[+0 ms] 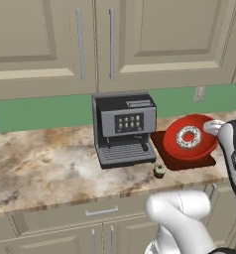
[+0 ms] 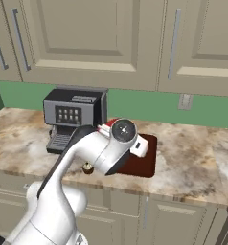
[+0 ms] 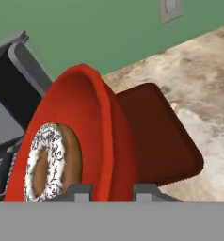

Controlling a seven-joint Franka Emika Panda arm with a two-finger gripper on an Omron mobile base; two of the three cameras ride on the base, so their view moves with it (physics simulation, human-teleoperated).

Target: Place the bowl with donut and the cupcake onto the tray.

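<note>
The fingers pinch the red bowl's rim, holding it and its donut over the tray; the cupcake waits on the counter.

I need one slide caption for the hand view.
Gripper shut on red bowl rim, donut inside, above maroon tray.

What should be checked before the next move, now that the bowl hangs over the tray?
1. Claw shut on the bowl rim: ok.
2. Donut inside the bowl: ok.
3. Bowl above the tray: ok.
4. Bowl level: not ok, it looks tilted in the left base view.
5. Bowl resting on the tray: cannot tell.
6. Cupcake on the tray: not ok, it stands on the counter in front.
</note>
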